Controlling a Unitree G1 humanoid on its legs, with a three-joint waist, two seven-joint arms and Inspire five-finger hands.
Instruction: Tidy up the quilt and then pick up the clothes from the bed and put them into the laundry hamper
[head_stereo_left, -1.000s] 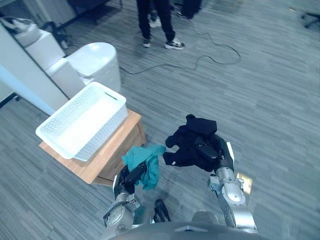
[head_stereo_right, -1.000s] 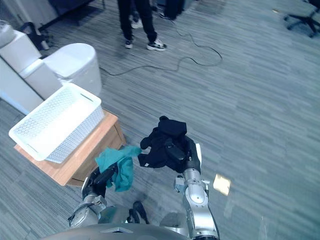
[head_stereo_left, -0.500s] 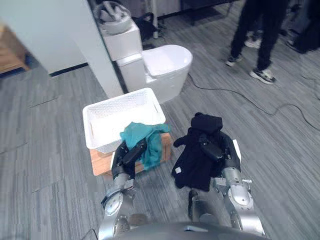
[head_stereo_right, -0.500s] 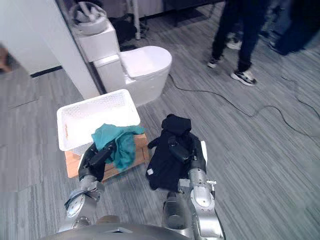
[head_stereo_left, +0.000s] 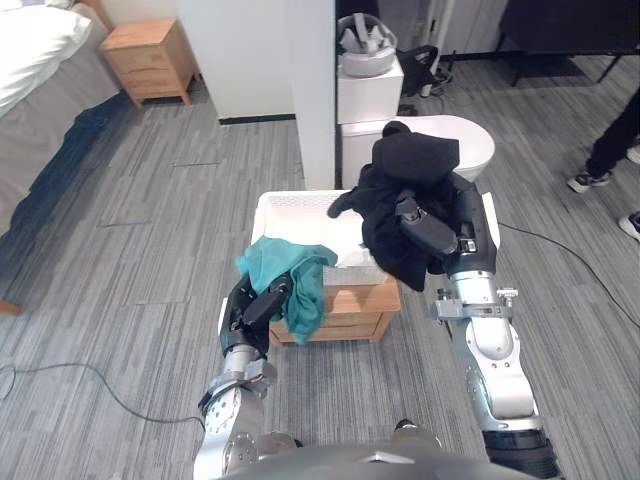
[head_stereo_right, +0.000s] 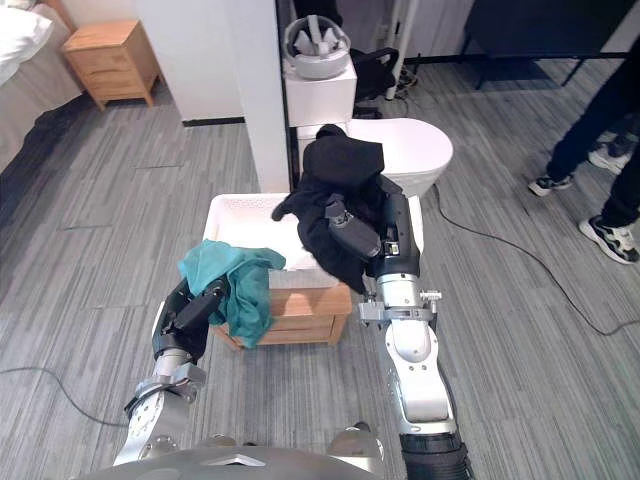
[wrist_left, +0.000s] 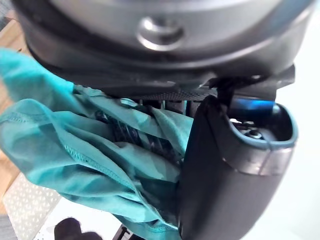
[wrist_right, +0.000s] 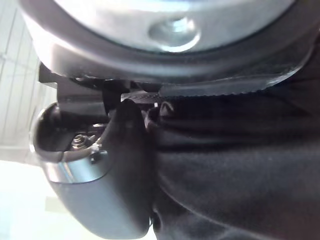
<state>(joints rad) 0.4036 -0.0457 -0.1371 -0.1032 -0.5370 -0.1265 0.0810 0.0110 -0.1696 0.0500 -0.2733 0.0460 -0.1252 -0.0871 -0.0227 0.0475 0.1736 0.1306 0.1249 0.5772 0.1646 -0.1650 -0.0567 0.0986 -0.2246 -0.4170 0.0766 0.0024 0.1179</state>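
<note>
Clothes hang from both hands: my left hand (head_stereo_left: 262, 303), fingers curled round a teal shirt (head_stereo_left: 295, 280), is just in front of the hamper (head_stereo_left: 290, 205). My right hand (head_stereo_left: 432, 232), fingers clenched on a black garment (head_stereo_left: 400, 175), is above its right edge. This is the dropping step, I judge: next, carry both over the hamper and spread my fingers.

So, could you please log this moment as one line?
left hand: shut on teal cloth | right hand: shut on black cloth | hamper: on wooden stand, before both hands | status: clothes not yet dropped
</note>
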